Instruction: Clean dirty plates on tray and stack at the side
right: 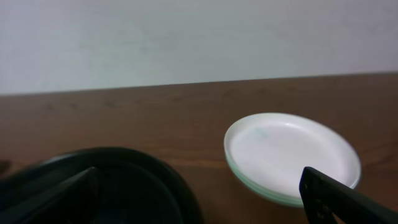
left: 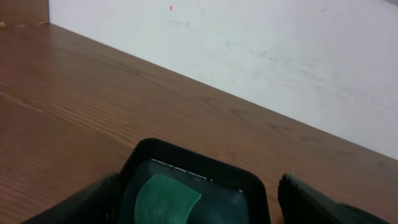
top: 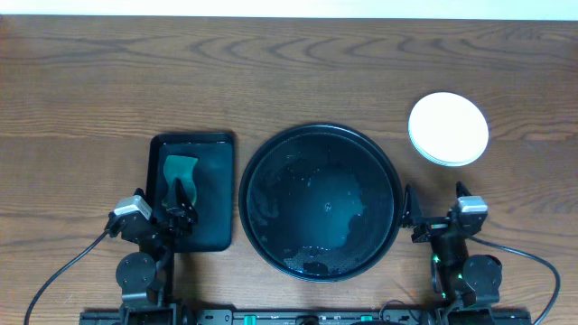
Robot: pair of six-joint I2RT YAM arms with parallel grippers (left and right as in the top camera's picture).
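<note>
Stacked on the wooden table (top: 108, 81) at two o'clock from the tray (top: 280, 171), well apart from its rim: the plates (top: 448, 129). White on top, face faintly smudged with teal. Pale mint-green edges peeking out beneath in the right wrist view; how many lie under the white one, hard to tell.

Round, glossy and black, with a raised rim, much wider than a plate. Wet-looking across the floor, with a faint teal tinge and scattered glints.

At nine o'clock from it, just beside: a smaller rectangular black tray (top: 212, 144), with a green sponge (top: 178, 170) lying in its far half.

Hovering over the near half of that small tray: the left gripper (top: 181, 203), fingers spread wide, pinching nothing.

At four o'clock, just beside the round rim: the right gripper (top: 411, 217), likewise spread wide and empty, pointing toward twelve o'clock.
</note>
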